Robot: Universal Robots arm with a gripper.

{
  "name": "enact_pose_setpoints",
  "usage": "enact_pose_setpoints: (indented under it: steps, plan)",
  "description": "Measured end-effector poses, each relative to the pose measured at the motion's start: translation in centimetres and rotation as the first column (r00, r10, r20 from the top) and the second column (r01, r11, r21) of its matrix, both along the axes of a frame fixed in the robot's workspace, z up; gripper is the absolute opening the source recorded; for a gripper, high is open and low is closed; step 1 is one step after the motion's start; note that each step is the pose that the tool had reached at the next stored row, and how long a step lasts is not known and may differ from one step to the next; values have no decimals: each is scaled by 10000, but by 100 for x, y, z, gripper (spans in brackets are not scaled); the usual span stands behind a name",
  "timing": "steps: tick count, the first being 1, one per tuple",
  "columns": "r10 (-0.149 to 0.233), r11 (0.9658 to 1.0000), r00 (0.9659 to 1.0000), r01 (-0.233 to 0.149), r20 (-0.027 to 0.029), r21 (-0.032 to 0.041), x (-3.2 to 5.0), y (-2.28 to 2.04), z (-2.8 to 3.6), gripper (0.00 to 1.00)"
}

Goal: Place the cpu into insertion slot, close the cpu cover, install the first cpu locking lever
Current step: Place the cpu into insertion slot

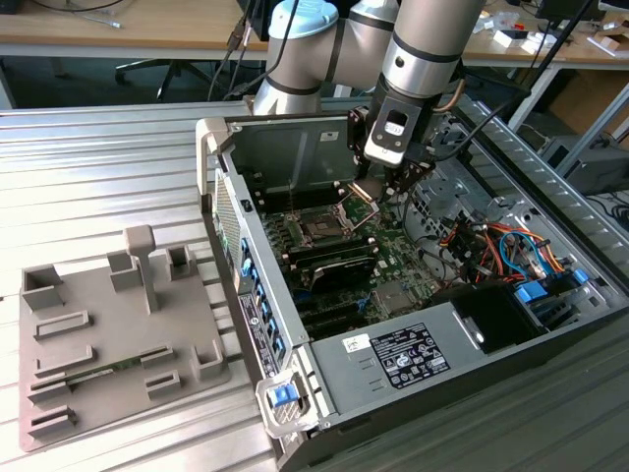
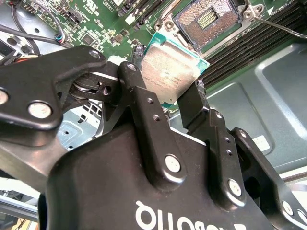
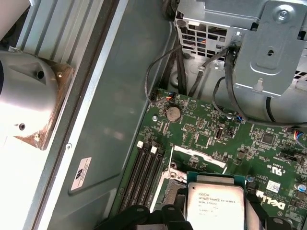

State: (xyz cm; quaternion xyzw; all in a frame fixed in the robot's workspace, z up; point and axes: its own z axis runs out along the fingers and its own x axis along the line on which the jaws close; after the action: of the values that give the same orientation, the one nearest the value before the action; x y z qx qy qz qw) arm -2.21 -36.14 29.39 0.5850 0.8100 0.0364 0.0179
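In the exterior view the gripper (image 1: 371, 193) hangs inside the open computer case (image 1: 295, 329), which stands on a ribbed metal surface (image 1: 98, 167). It is low over the green motherboard (image 1: 393, 261) and just to the exterior view's right of the insertion slot (image 1: 319, 228). In the second wrist view the cpu (image 2: 170, 72) sits between the two black fingers (image 2: 144, 108), which are clamped on its opposite edges. Its silvery top face is turned to the camera and the chip is tilted. It is held in the air near one corner of the slot (image 2: 206, 21), whose dark contact field lies bare, so the chip is not yet seated. By the look of it the chip is light, thin and rigid. It has a slick metal lid, and its underside is likely delicate and should not be rubbed or knocked. The edges look like the right place to hold it, with only modest pressure, since a thin plate could slip or tip out of a narrow grip. The slot's fine contacts look just as easy to damage. In the first wrist view the cpu (image 3: 216, 203) shows flat-on above the board, close beside the memory slots (image 3: 144, 177), with the dark fingers (image 3: 144, 215) hugging its side.
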Motion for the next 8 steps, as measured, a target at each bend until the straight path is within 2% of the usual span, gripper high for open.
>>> enact_pose_setpoints:
  steps: [8]
  plan:
    - [-51,10000,10000,51,0,0,0,0,-1,55]
